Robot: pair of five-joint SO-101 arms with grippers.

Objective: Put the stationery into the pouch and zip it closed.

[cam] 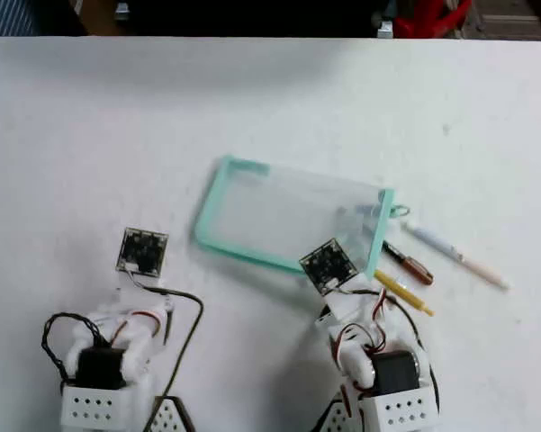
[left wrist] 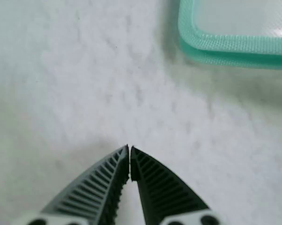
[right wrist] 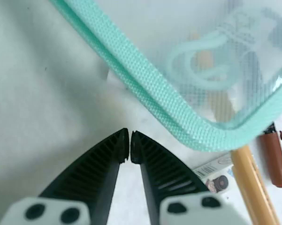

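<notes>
A clear mesh pouch [cam: 288, 212] with a mint-green border lies flat mid-table, its zip pull loop [cam: 399, 211] at the right end. Three pens lie to its right: a pale one [cam: 454, 255], a brown-capped one [cam: 408, 263] and a yellow one [cam: 405, 292]. My right gripper [right wrist: 130, 146] is shut and empty just short of the pouch's green edge [right wrist: 145, 79], with the yellow pen [right wrist: 253, 183] and brown cap [right wrist: 276, 157] beside it. My left gripper [left wrist: 129, 164] is shut over bare table, near the pouch's corner [left wrist: 197, 40].
Both arms' bases sit at the table's near edge, left [cam: 103, 369] and right [cam: 383, 373]. The white table [cam: 117, 135] stretches wide around the pouch; its far edge [cam: 252, 38] meets a dark background.
</notes>
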